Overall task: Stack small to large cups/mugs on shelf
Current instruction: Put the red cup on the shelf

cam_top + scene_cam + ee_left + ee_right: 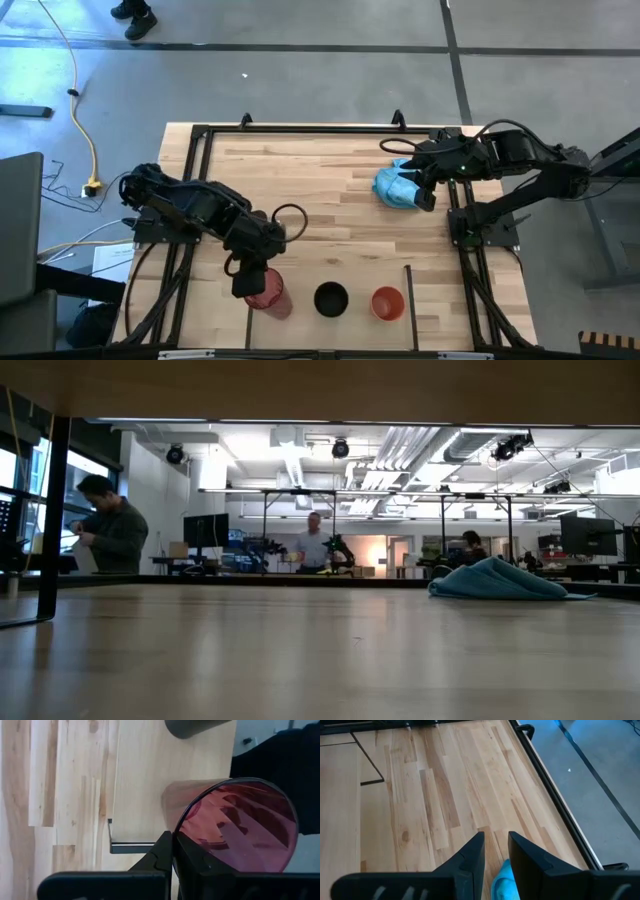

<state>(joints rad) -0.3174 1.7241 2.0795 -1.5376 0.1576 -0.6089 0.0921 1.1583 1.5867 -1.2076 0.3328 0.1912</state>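
- Three cups are seen in a row on the shelf (300,322) at the near edge of the table: the red-pink cup (272,297) at the left arm's end, the black cup (331,298) in the middle, the orange cup (388,303) on the right.
- The left gripper (252,281) is placed over the red-pink cup; in the left wrist view its fingers (165,851) are closed on the cup's rim, one inside and one outside the wall.
- The step in hand is judged to be the setting or release of the tallest cup in its compartment, beside a thin black bar (131,848). With all three cups in size order, the task appears nearly done.
- The next move is judged to call for the fingers to be parted and the arm lifted straight up, so that the light cup is not dragged or tipped.
- The right gripper (424,188) is held farther back over the blue cloth (394,186), fingers slightly apart with a fold of cloth seen between them; a firm grasp cannot be confirmed.
- The surface is a light wood-plank table (330,200) in a black frame.
- Beyond it, an open workshop with desks, monitors and several people (110,530) is shown.
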